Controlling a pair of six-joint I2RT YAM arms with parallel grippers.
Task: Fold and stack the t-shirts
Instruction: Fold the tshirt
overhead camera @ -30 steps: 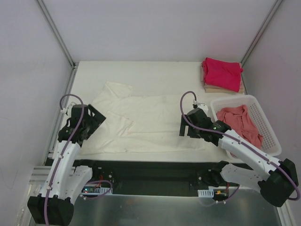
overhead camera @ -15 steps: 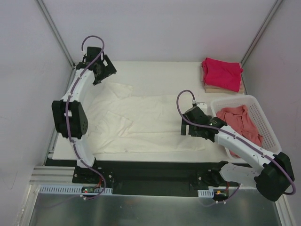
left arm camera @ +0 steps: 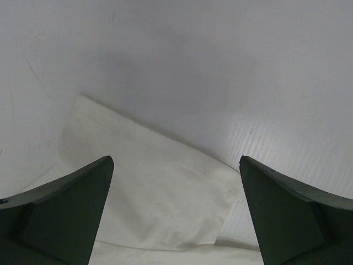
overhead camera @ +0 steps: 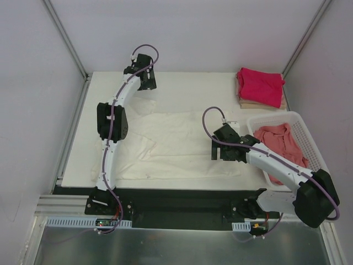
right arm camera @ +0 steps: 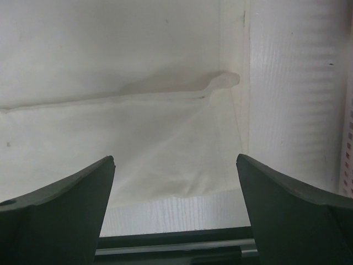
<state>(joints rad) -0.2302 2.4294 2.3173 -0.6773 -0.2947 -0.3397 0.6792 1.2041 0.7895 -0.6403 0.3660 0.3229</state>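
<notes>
The cream shirt [overhead camera: 176, 138] lies flat on the bench [overhead camera: 187, 83] left of the basket [overhead camera: 274, 115], left fingers [overhead camera: 146, 81] and right fingers [overhead camera: 216, 152] both spread wide and empty, so I'd pinch matching corners cleanly, lift together, and fold evenly.

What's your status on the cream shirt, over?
Both grippers open, empty: left gripper near far sleeve, right gripper over near-right hem. Cream t-shirt partly folded. White basket close beside right arm.
</notes>
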